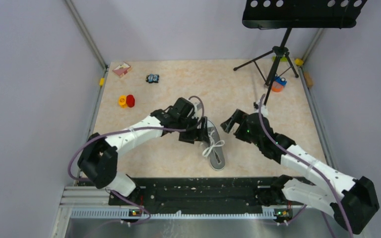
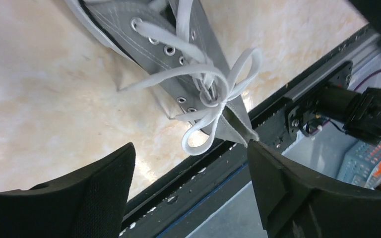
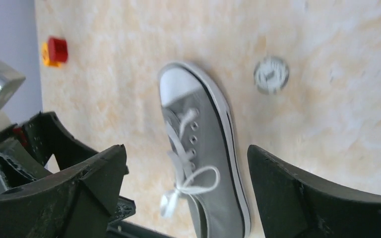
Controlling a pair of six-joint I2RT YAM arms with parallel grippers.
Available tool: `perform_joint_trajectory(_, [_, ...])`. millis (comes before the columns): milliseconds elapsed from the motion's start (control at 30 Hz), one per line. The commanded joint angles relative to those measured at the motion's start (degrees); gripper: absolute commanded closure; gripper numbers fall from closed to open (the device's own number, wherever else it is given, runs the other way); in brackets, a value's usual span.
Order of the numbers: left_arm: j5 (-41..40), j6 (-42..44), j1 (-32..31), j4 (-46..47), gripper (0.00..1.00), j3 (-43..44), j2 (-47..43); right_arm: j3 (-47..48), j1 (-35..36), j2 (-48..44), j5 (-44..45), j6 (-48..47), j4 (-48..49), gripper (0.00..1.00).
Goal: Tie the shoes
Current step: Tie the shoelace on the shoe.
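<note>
Left arm: forearm runs from the near-left corner toward the middle of the tabletop (image 1: 178,163), wrist bent down. The left pincer (image 1: 198,135) is over the toe end of the sneaker (image 1: 217,156), fingers apart and holding nothing. I can't tell whether it touches the canvas.

Right arm: stretched diagonally in from the near-right corner. The right pincer (image 1: 229,123) is just right of the sneaker and clear of it, fingers wide apart and holding nothing.

Count: one grey sneaker and one white lace bow (image 2: 213,94) with two loops, lying over the eyelets.

The sneaker lies mid-tabletop, nearer the near edge. Its heel points to that edge and its white toe cap to the far edge. One red-and-yellow button (image 1: 126,101) sits well apart, by the left edge.
</note>
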Motion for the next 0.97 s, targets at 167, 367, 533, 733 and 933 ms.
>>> perform_joint_trajectory(167, [-19.95, 6.92, 4.54, -15.76, 0.10, 12.03, -17.15, 24.75, -0.61, -3.42, 30.27, -16.45, -25.12, 0.04])
perform_joint_trajectory(367, [-35.97, 7.72, 4.64, -12.32, 0.04, 6.84, -32.51, 26.52, -0.60, -10.31, 35.48, -22.02, -24.91, 0.03])
perform_joint_trajectory(533, [-41.52, 7.54, 4.69, -14.16, 0.02, 6.39, -38.07, 27.05, -0.53, -10.71, 37.21, -18.87, -29.21, 0.03])
perform_joint_trajectory(733, [-43.50, 7.02, 4.68, -15.30, 0.02, 7.02, -38.43, 25.33, -0.57, -9.17, 36.17, -17.75, -29.14, 0.02])
perform_joint_trajectory(933, [-44.69, 5.92, 4.68, -16.39, 0.02, 7.65, -36.24, 25.31, -0.58, -8.43, 35.24, -17.76, -28.59, 0.02])
